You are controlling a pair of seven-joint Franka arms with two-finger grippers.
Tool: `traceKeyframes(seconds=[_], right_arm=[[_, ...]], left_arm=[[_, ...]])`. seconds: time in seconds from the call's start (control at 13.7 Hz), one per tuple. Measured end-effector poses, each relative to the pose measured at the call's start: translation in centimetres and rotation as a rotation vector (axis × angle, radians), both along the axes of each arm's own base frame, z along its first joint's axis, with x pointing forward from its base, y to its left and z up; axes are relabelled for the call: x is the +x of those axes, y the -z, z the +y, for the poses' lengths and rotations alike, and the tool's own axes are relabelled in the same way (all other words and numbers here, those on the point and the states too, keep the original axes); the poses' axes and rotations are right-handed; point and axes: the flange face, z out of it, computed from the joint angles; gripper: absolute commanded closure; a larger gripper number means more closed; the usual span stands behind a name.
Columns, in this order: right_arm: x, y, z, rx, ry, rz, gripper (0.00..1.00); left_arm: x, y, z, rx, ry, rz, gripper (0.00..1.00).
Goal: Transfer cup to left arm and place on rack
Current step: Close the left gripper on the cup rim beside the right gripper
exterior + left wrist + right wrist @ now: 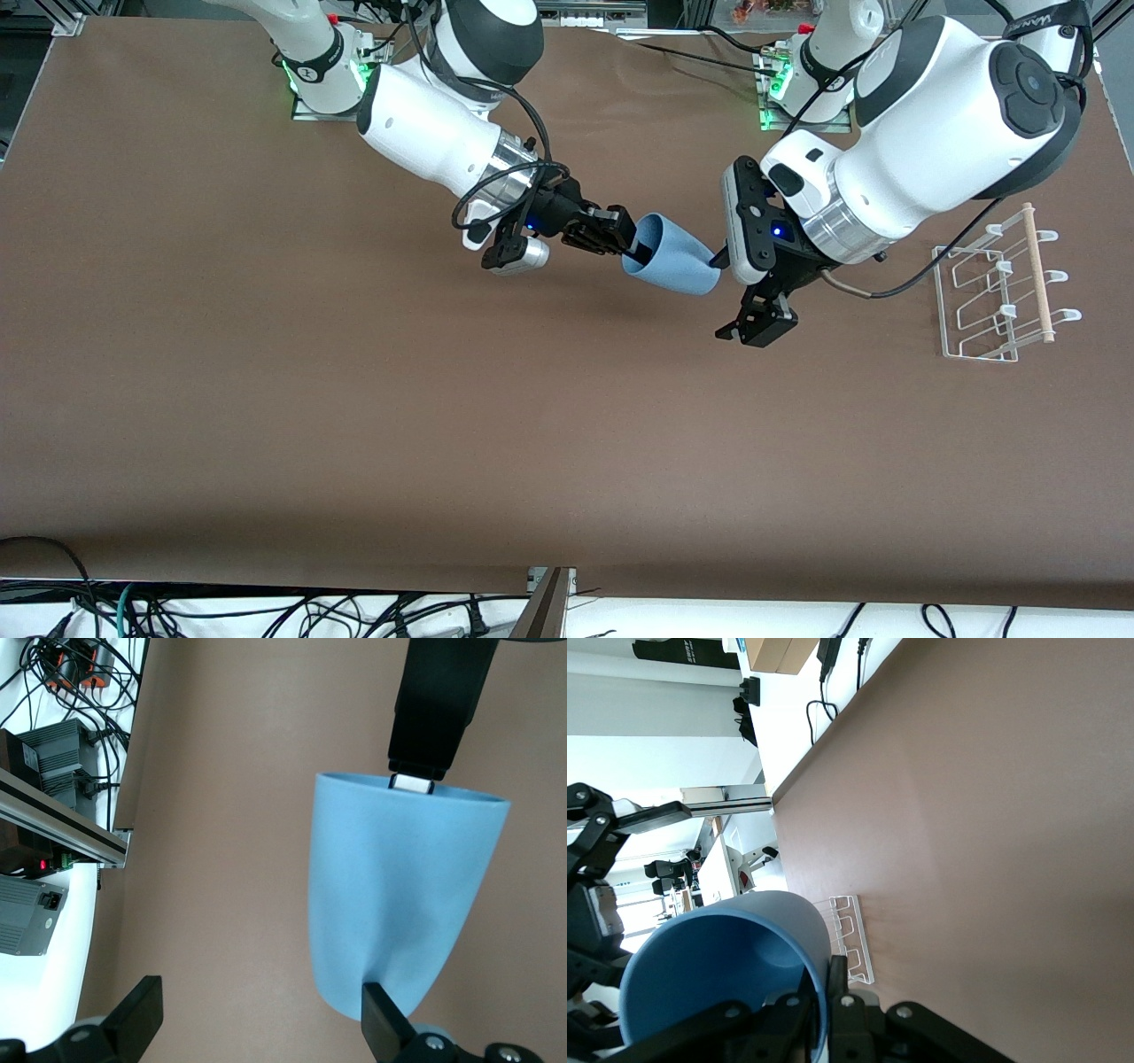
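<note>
Cup (673,259) mid-air between both grippers, tipped on its side over the middle of the surface (266,399).
I see the right gripper (611,232) clamped on the cup's rim, one finger inside the mouth. Left gripper (722,297) sits at the cup's base with fingers (390,1028) spread wide, one touching the base, not grasping. Rack (997,288) stands on the surface toward the left arm's end, well apart from the cup.
</note>
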Motion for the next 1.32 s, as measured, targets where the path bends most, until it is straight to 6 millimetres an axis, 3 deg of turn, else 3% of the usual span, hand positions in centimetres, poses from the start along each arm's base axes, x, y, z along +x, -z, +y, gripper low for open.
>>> traceKeyframes(seconds=[0.29, 0.58, 1.17, 1.32], right_arm=[[-0.6, 0.4, 0.8, 0.005, 0.011, 0.016, 1.00], [-1.1, 0.1, 1.4, 0.022, 0.033, 0.062, 1.00], [-1.6, -0.4, 2.1, 0.037, 0.045, 0.075, 1.00], [-1.6, -0.7, 2.0, 0.040, 0.047, 0.070, 1.00]], left_arm=[[-1.9, -0.5, -0.1, 0.024, 0.042, -0.016, 0.00], [-2.6, -0.3, 1.1, 0.053, 0.093, -0.006, 0.00], [-3.6, 4.3, -0.1, 0.066, 0.098, 0.021, 0.00], [-3.8, 4.4, -0.7, 0.060, 0.076, 0.022, 0.00]])
